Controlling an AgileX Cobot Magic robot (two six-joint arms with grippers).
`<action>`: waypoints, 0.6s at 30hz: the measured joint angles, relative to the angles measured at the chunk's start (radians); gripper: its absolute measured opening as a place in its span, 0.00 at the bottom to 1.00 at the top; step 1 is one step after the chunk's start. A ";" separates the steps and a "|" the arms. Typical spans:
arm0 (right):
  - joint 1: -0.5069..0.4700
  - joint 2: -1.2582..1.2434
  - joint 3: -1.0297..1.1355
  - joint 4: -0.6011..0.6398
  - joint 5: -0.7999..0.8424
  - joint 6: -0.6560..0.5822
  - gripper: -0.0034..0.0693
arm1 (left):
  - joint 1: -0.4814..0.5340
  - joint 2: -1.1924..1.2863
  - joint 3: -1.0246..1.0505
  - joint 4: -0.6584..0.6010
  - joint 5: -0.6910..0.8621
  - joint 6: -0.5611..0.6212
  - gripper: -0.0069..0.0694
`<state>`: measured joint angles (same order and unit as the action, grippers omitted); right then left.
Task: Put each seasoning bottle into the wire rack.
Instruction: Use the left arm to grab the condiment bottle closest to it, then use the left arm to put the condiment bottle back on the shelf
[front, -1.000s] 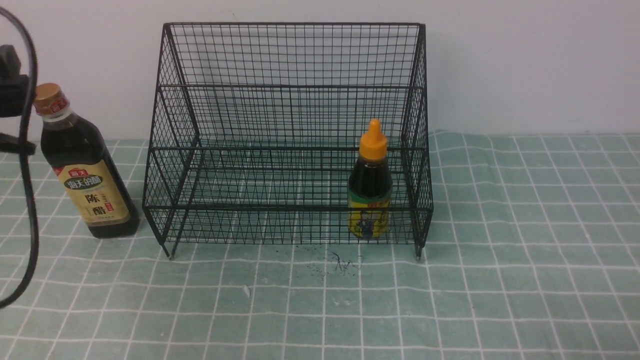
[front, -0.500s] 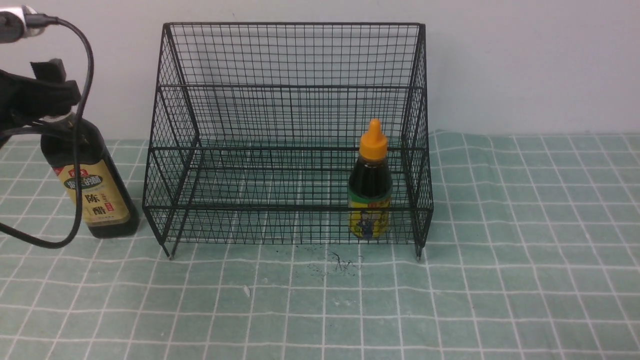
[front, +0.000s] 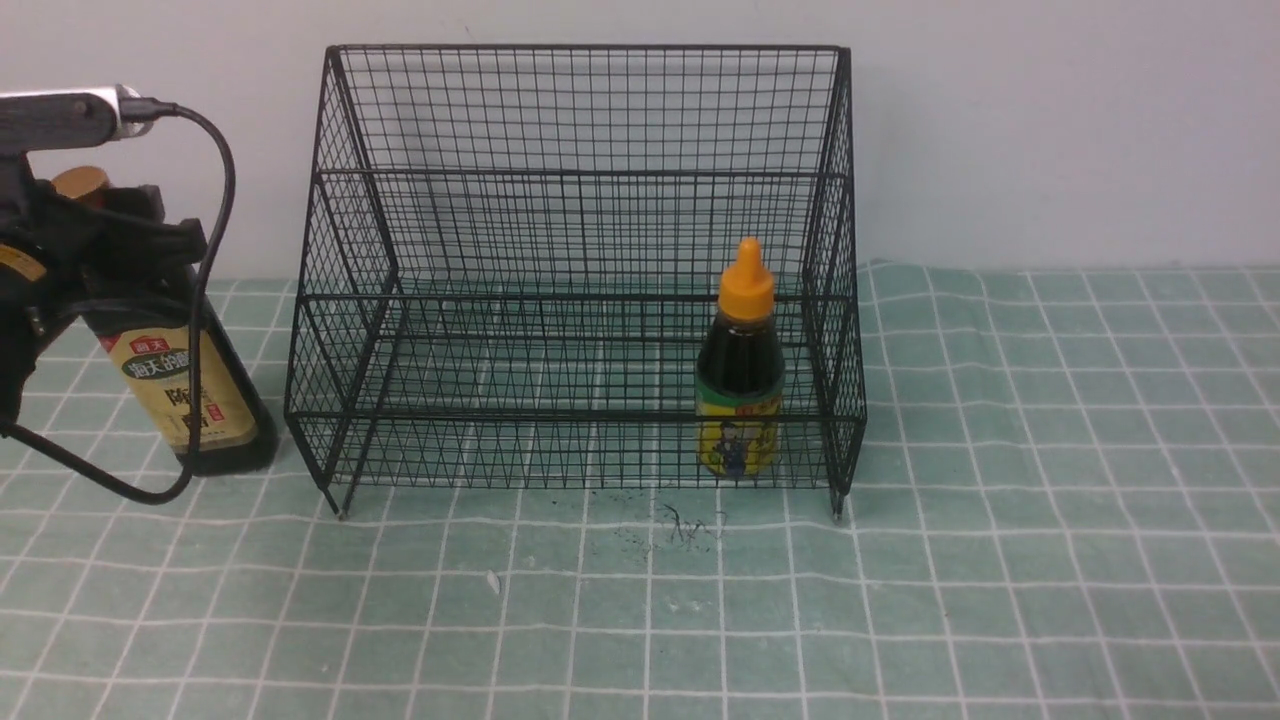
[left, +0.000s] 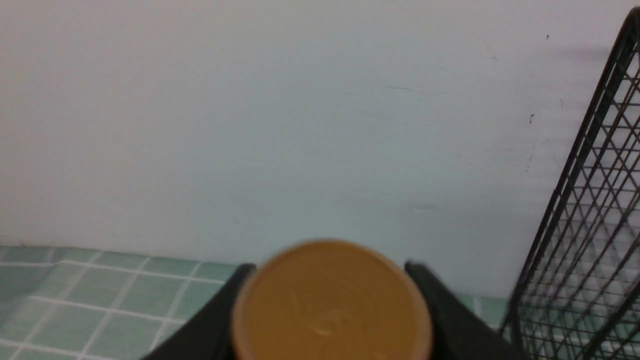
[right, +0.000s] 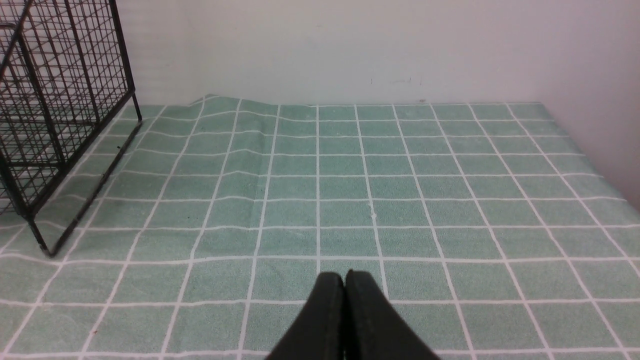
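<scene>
The tall seasoning bottle (front: 185, 395), dark with a tan label, stands on the cloth left of the wire rack (front: 580, 180) and leans slightly. My left gripper (front: 110, 240) is closing on its neck just under the gold cap (left: 330, 305), a black finger (left: 220, 320) hugging each side. The short seasoning bottle (front: 740, 390) with the orange nozzle stands upright in the rack's lower tier at the right. My right gripper (right: 345, 277) is shut and empty, low over the cloth to the right of the rack (right: 65, 100).
A green checked cloth (front: 1000, 500) covers the table, with a white wall right behind. My left arm's cable (front: 215, 230) loops down in front of the tall bottle. Small dark specks (front: 680, 525) lie on the cloth before the rack.
My left gripper came in from the left, dropped onto the tall bottle's neck and began closing from wide open. The bottle now leans a little. The right arm and short bottle are unchanged.
</scene>
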<state>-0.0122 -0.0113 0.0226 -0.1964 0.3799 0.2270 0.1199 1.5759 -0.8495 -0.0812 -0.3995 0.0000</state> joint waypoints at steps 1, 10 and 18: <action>0.000 0.000 0.000 0.000 0.000 0.000 0.03 | -0.001 -0.001 0.000 0.000 0.001 -0.008 0.49; 0.000 0.000 0.000 0.001 0.000 0.000 0.03 | 0.000 -0.103 -0.104 -0.027 0.230 -0.009 0.49; 0.000 0.000 0.000 0.001 0.000 0.000 0.03 | -0.033 -0.195 -0.383 -0.061 0.450 0.000 0.49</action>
<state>-0.0122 -0.0113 0.0226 -0.1955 0.3799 0.2270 0.0866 1.3810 -1.2329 -0.1427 0.0506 0.0000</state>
